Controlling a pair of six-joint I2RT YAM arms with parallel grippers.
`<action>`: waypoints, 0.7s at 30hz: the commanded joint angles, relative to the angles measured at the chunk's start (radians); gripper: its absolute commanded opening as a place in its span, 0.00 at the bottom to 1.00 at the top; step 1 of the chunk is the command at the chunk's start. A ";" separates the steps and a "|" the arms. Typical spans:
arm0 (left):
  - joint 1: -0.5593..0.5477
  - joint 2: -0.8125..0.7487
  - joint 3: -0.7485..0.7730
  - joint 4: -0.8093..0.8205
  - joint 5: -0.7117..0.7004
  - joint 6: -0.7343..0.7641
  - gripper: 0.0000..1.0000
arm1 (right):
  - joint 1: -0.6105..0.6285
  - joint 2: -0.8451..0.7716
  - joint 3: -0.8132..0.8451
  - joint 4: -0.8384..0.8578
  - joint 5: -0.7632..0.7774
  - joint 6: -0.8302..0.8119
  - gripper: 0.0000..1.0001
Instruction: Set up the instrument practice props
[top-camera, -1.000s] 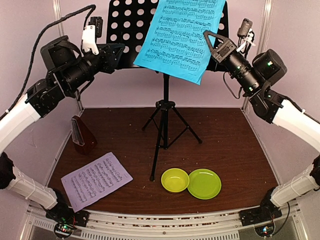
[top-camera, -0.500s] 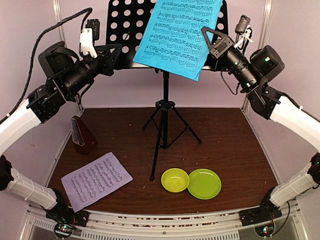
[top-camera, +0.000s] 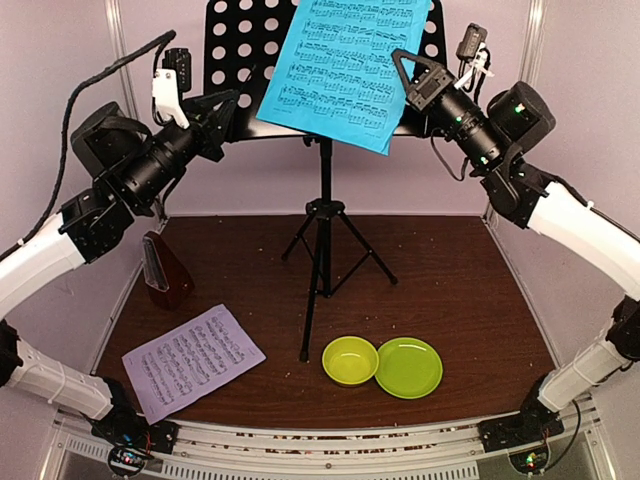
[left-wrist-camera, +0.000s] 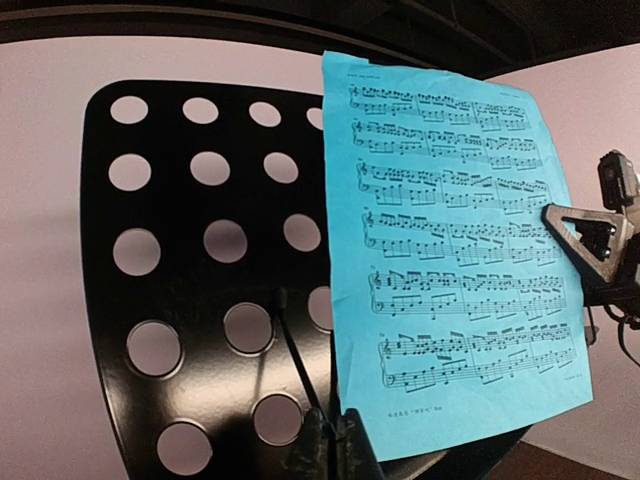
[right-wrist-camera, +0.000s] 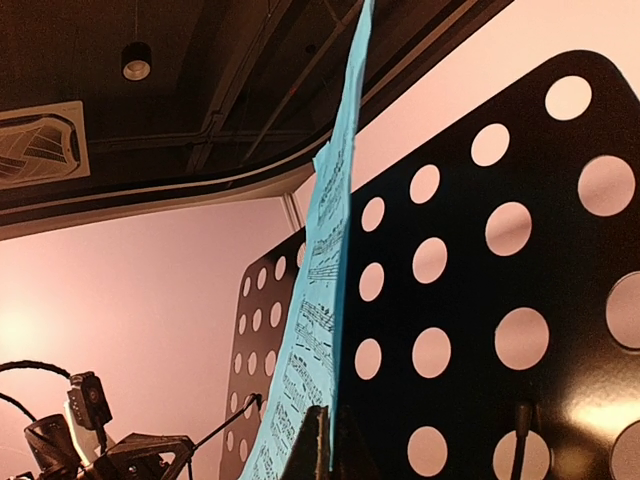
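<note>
High above the counter (top-camera: 450, 300), pinching the right edge of the blue sheet (top-camera: 345, 70) with the right gripper (right-wrist-camera: 325, 445), closed on paper propped askew on the perforated desk (top-camera: 240, 50) of the music stand (top-camera: 322, 230). Opposite, clamping the left gripper (left-wrist-camera: 330, 445) shut at the desk's lower lip, seemingly on a thin wire page-holder (left-wrist-camera: 297, 345). Down on the counter, yet to be set up: lilac-white sheet (top-camera: 192, 362) flat near the front left, metronome (top-camera: 165, 270) upright beside the left wall. Paper judged light, limp and quick to crease or slip, so best taken by a margin, never crushed. Metronome judged rigid, perhaps top-heavy: better gripped low across the wooden body.
</note>
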 joint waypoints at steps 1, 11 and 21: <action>0.004 -0.037 -0.031 0.140 0.104 0.079 0.00 | -0.006 0.041 0.079 -0.007 -0.058 -0.058 0.00; 0.004 -0.051 -0.084 0.201 0.188 0.144 0.00 | -0.006 0.087 0.172 -0.066 -0.092 -0.146 0.00; 0.013 -0.040 -0.091 0.236 0.276 0.166 0.00 | -0.006 0.147 0.265 -0.086 -0.184 -0.182 0.00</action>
